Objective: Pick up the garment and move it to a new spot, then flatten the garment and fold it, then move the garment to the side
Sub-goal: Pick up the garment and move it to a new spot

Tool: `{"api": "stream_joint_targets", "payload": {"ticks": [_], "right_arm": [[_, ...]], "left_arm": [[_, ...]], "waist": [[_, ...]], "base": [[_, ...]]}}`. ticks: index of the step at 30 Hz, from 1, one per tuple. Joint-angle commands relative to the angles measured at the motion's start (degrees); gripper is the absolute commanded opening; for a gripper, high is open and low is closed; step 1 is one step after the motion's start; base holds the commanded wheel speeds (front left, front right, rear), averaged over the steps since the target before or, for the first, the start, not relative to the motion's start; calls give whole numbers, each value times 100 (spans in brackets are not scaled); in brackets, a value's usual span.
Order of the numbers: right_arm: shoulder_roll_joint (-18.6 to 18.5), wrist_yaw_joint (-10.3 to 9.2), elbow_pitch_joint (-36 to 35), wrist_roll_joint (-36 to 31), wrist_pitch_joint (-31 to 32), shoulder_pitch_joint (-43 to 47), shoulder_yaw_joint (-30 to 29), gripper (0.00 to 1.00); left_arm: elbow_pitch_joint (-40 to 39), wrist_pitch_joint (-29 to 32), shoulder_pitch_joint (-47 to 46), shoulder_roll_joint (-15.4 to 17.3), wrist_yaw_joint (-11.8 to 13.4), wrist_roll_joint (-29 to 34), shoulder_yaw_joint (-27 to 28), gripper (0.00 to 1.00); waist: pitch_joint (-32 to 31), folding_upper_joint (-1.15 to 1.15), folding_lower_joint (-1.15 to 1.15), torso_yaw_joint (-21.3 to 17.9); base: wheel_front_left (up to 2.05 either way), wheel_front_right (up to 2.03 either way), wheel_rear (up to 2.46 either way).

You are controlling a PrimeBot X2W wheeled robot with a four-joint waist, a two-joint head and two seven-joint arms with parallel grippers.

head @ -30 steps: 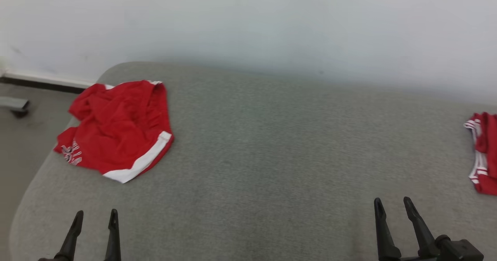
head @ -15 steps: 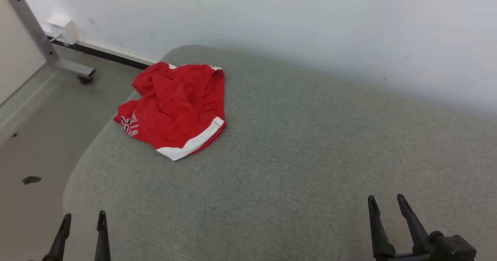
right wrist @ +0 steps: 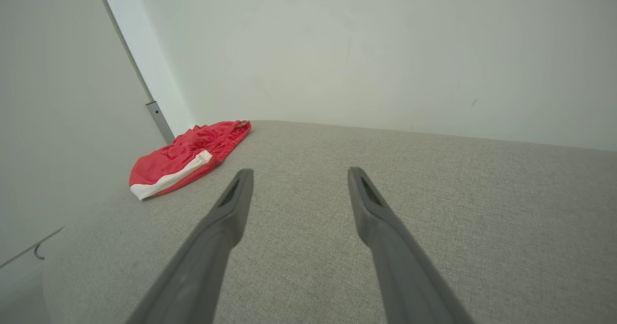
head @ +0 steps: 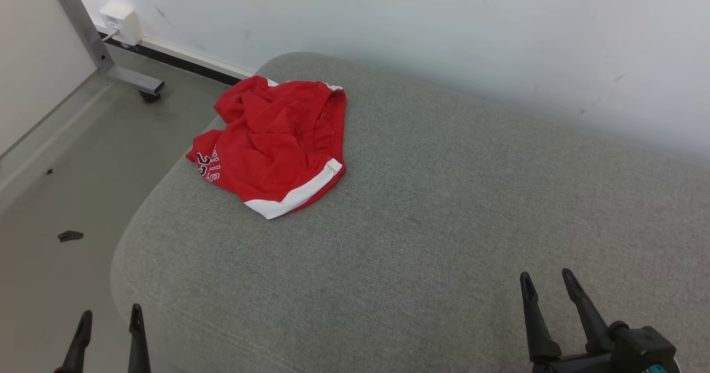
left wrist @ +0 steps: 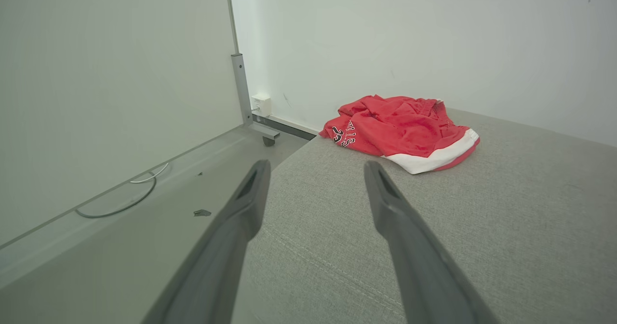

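Shifted since a second ago: camera heading only, swung toward the robot's left; cloth itself unmoved on the upholstery. Red garment crumpled in a heap at the far left corner of the grey cushion, white-banded hem toward the robot, lettered part right at the rounded edge above the floor. Left gripper low at the near left, out past the cushion's edge, fingers spread wide and empty. Right gripper over the near right of the cushion, likewise spread and empty. Both well apart from the cloth; pick-up not yet begun.

Likely hazards:
- a sideways push or shallow pinch sending the heap over the edge to the floor
- a grip on one layer only, with the rest left dragging and twisting
- fingertips driven into the soft upholstery and snagging its weave
- left arm catching the cushion's rounded rim on the way in from outside

Caster leg on the floor near that corner, a further obstacle to a low left approach.
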Motion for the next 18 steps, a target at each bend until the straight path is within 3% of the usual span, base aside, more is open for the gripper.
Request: {"api": "stream_joint_targets", "payload": {"ticks": [1, 10, 18], "right_arm": [[-48, -15, 9, -5, 0, -37, 12, 100], [-195, -15, -168, -86, 125, -177, -142, 100], [-515, -15, -641, -196, 342, -653, -384, 100]], "left_arm": [[-6, -27, 68, -21, 18, -79, 33, 100], [213, -28, -664, 77, -104, -47, -59, 100], [784, -22, -2516, 403, -300, -272, -7, 100]], "waist": [[13, 0, -1, 1], [313, 0, -1, -217], [1205, 0, -1, -1021]], "base": [[0, 0, 0], [0, 0, 0], [0, 0, 0]]}}
